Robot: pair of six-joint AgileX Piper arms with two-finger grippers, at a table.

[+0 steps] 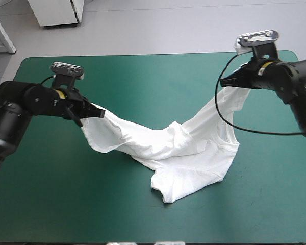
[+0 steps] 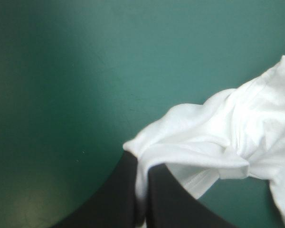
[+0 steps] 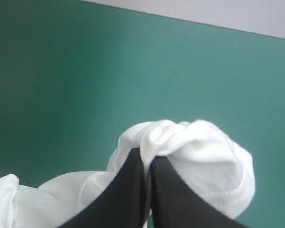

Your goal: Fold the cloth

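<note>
The white T-shirt (image 1: 186, 153) hangs stretched between both arms, its middle and lower part sagging onto the teal-green table (image 1: 143, 76). My left gripper (image 1: 98, 112) is raised at the left, shut on one end of the T-shirt. At the upper right my right gripper (image 1: 225, 81) is lifted higher, shut on the other end. In the left wrist view the black fingers (image 2: 123, 190) pinch a fold of the T-shirt (image 2: 218, 142), and my left gripper (image 2: 141, 164) meets in an arch. In the right wrist view my right gripper (image 3: 147, 159) clamps a bunched fold of the T-shirt (image 3: 199, 142).
Bare teal-green cover lies all around the T-shirt, widest at the front left (image 1: 66, 194) and front right (image 1: 275, 194). The table's far edge (image 1: 158, 54) runs behind both arms.
</note>
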